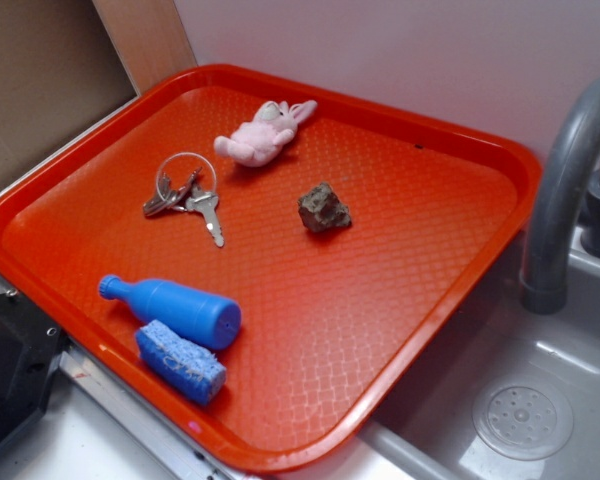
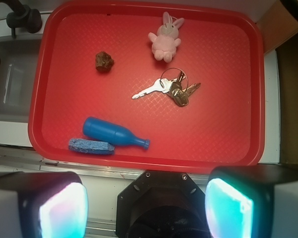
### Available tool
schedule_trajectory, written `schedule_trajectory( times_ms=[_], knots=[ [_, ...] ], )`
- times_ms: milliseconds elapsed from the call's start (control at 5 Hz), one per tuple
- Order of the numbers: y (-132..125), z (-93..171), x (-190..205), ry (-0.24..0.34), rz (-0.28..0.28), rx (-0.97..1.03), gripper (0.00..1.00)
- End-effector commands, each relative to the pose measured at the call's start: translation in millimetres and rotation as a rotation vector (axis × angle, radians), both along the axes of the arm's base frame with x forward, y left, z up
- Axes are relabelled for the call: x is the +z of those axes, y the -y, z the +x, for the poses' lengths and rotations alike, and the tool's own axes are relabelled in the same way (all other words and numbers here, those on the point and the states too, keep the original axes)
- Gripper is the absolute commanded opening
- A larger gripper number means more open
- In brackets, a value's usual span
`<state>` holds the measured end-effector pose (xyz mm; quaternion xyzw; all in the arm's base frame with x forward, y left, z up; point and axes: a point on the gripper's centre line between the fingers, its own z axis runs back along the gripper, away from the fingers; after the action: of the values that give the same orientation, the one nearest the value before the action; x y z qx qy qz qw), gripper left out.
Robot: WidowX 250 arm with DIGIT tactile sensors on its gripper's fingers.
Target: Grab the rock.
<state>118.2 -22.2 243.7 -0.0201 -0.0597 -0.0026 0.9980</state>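
From the side view, a red tray [image 1: 450, 330] sits next to a grey sink [image 1: 540, 400] with a curved tap [image 1: 565, 180]. The rock [image 1: 324, 209] lies by itself near the middle of the tray, a bit toward the tap side. It is small, dark and bumpy, with tan spots. A pink bunny [image 1: 262, 135] lies near the back edge, and the keys [image 1: 186, 192] are to the left of the rock, well apart from it. At the front, a blue bottle [image 1: 172, 309] lies on its side, touching a blue sponge [image 1: 180, 361]. No claw shows in this view — only something dark at the bottom left corner, and I cannot tell what it is.

From the wrist view, I look down on the whole tray from high up. The rock [image 2: 104, 61] is in the upper left part, with bare tray all around it. The bunny [image 2: 165, 41] is to its right, the keys [image 2: 173, 88] lower and further right, and the bottle [image 2: 114, 133] and sponge [image 2: 91, 146] near the bottom edge. The gripper [image 2: 146, 206] shows at the very bottom, its two fingers [image 2: 62, 210] spread wide with nothing between them. It is off the tray, well apart from the rock.

So I think the job is only at the start — the reach has not begun. Next, the claw needs to go forward and to the left until it is over the rock, then come down with a finger on each side and squeeze. The rock has uneven sides, so it might slip or roll if the fingers press on a slanted bit.
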Motion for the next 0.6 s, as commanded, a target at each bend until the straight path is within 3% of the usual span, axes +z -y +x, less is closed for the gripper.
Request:
schedule_trajectory(
  times_ms=[0, 200, 400],
  knots=[
    [0.0, 0.0, 0.0, 0.0, 0.0, 0.0, 1.0],
    [-4.5, 28.3, -14.4, 0.084, 0.057, -0.247, 1.0],
    [-11.5, 57.3, -32.3, 0.103, 0.1, -0.498, 1.0]
  ],
)
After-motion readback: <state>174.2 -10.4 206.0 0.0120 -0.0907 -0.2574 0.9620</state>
